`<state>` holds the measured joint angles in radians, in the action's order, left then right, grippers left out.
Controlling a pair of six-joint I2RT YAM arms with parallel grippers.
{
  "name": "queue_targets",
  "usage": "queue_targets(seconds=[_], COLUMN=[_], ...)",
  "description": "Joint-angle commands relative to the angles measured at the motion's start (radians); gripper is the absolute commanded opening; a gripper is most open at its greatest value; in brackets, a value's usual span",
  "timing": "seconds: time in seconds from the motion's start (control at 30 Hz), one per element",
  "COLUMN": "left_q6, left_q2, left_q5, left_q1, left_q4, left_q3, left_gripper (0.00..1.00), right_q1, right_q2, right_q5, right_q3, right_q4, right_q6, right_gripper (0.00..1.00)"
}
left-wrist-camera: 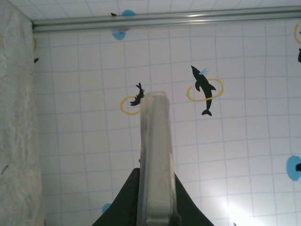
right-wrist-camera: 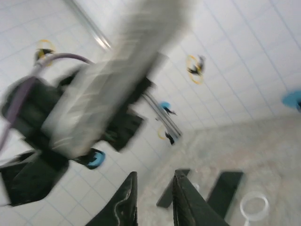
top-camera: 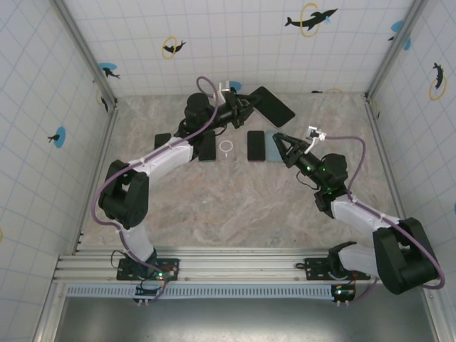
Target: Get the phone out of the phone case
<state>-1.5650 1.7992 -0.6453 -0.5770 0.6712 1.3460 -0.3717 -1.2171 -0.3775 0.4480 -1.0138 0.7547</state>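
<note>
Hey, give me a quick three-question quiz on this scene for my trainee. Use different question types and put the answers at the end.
1. True or false: the left gripper is clamped on the phone case, holding it up off the table.
2. Which small item lies on the table beside the dark phone? A) white ring B) red cup C) blue sponge
3. Fill in: the right gripper holds ___.
Key: 1 true; 2 A; 3 nothing.

Blurred, a pale phone case (right-wrist-camera: 117, 66) slants across the upper left, clamped in the dark left gripper (right-wrist-camera: 89, 115). At bottom centre, the right gripper (right-wrist-camera: 155, 181) has its fingers slightly parted and empty. Two dark phones (right-wrist-camera: 225, 186) and a white ring (right-wrist-camera: 255, 207) lie at lower right on the marbled table (right-wrist-camera: 263, 146).
</note>
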Motion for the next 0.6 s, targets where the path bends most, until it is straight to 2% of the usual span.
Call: queue_targets(seconds=[0.0, 0.13, 0.33, 0.47, 0.57], left_q6=[0.137, 0.341, 0.632, 0.786, 0.855], left_q2=[-0.099, -0.114, -0.133, -0.140, -0.126], left_q5=[-0.078, -0.124, -0.204, -0.331, -0.449], left_q1=[0.000, 0.023, 0.068, 0.091, 0.103], left_q4=[0.012, -0.093, -0.182, -0.164, -0.147], left_q3=[0.065, 0.074, 0.063, 0.034, 0.041], left_gripper=[0.10, 0.10, 0.10, 0.10, 0.11], right_q1=[0.036, 0.078, 0.123, 0.126, 0.123], right_q2=[-0.003, 0.062, 0.151, 0.155, 0.119], right_q5=[0.003, -0.072, -0.180, -0.277, -0.373], right_q3=[-0.010, -0.007, 0.051, 0.155, 0.222], right_q4=[0.142, 0.220, 0.455, 0.668, 0.776], right_q6=[-0.017, -0.072, -0.292, -0.507, -0.668], right_gripper=[0.37, 0.50, 0.60, 0.68, 0.69])
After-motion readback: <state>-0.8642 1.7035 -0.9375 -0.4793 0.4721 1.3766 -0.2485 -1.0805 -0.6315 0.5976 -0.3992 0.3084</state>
